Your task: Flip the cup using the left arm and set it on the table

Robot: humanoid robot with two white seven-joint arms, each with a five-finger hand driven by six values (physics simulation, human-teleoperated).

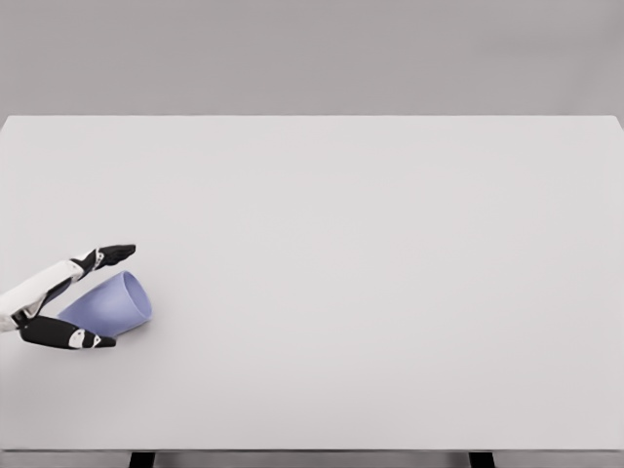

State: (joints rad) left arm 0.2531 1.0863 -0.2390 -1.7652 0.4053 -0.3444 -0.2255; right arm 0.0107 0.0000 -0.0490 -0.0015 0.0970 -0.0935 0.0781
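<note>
At the lower left of the head view, the left hand (73, 297) reaches in from the picture's left edge over a wide, pale counter (370, 283). Its white forearm and wrist show only in part before the edge cuts them off. The hand is spread wide: one dark finger group (109, 255) points to the right above the cup (109, 304), and another dark finger (66, 337) lies along the counter below the cup, also pointing right. The cup sits between these two, so the hand brackets it from above and below. Whether the fingers actually press on the cup's wall cannot be told from this view; the upper one appears to stand a little apart from it, while the lower one looks to be just beside or touching its lower edge. The cup is light blue-violet and lies tipped on its side, its wider round end turned to the right and slightly toward the far side of the counter, its narrower end tucked back toward the palm. It seems to rest on the counter surface near the left edge, well apart from the counter's middle. Two dark legs (141, 458) of the counter show at the bottom edge of the picture.
</note>
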